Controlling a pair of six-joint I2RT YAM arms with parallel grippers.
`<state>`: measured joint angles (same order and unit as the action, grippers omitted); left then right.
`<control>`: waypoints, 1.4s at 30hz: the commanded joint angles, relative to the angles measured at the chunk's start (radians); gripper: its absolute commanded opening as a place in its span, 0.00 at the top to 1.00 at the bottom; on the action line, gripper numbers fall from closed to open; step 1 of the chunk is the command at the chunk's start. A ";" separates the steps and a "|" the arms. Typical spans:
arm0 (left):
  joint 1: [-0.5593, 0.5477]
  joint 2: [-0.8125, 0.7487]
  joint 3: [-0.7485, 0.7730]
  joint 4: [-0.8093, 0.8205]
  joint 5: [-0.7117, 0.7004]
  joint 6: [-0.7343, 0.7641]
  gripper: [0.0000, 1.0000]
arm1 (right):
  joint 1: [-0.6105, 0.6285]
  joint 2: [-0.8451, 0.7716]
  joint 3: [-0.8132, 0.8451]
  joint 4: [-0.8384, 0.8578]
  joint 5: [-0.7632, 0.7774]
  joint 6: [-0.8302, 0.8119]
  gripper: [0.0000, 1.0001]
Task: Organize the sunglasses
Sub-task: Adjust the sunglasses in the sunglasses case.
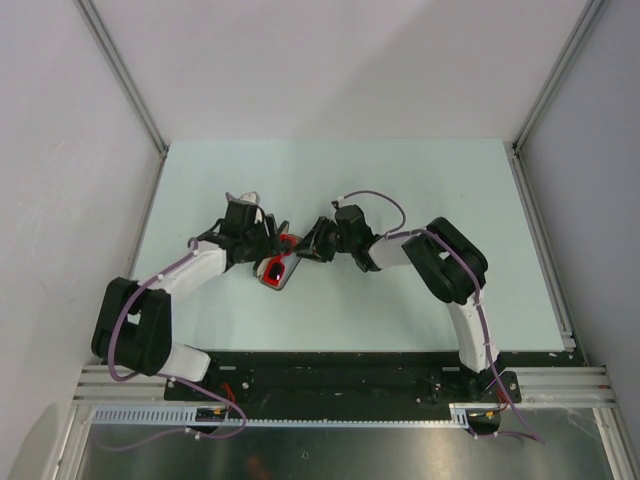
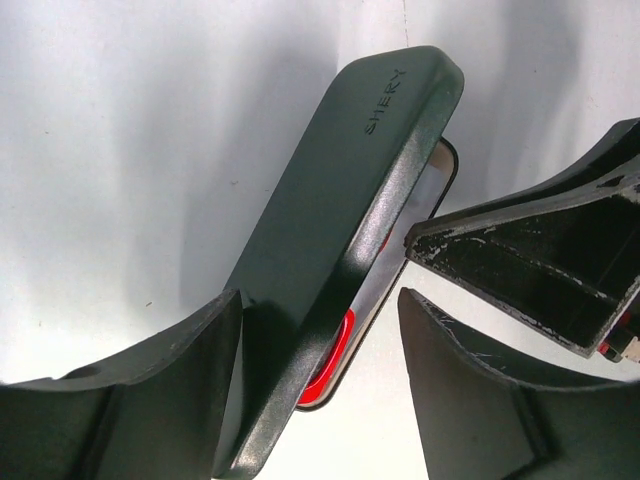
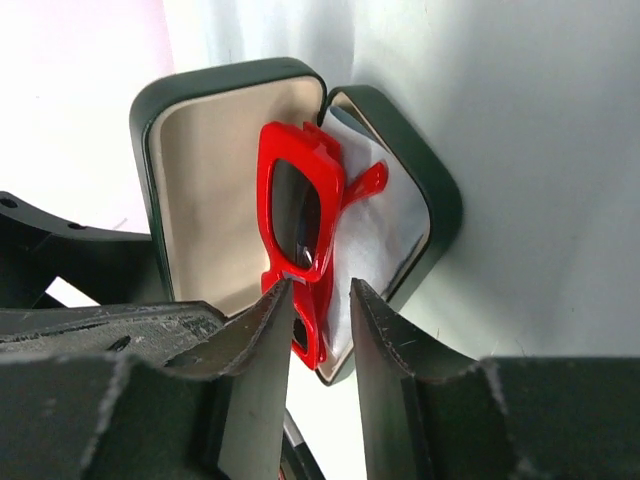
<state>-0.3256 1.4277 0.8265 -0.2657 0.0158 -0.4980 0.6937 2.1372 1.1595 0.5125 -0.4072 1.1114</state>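
The black case [image 3: 440, 200] lies open, its lid [image 3: 210, 170] raised. The red sunglasses [image 3: 300, 150] lie folded inside it on a white cloth [image 3: 385, 240]. My right gripper [image 3: 322, 295] is narrowly open and straddles the near end of the sunglasses; one finger touches the frame, the other stands just off it. My left gripper [image 2: 320, 295] is open around the lid [image 2: 350, 190], whose back rests against one finger [image 2: 150, 400]. A red sliver of the sunglasses [image 2: 335, 355] shows under the lid. In the top view both grippers, left [image 1: 275, 235] and right [image 1: 312, 248], meet at the case [image 1: 280, 268].
The pale green table [image 1: 420, 190] is walled by white panels with metal posts at the back corners. A black rail [image 1: 330, 372] with the arm bases runs along the near edge. A finger of the right gripper [image 2: 540, 260] reaches into the left wrist view.
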 commanded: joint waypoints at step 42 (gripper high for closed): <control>0.010 0.019 0.028 -0.003 0.059 -0.010 0.52 | 0.000 0.092 0.088 0.129 0.011 0.030 0.94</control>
<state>-0.3172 1.4399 0.8268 -0.2756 0.0395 -0.4976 0.6899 2.2311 1.2133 0.6468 -0.4084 1.1698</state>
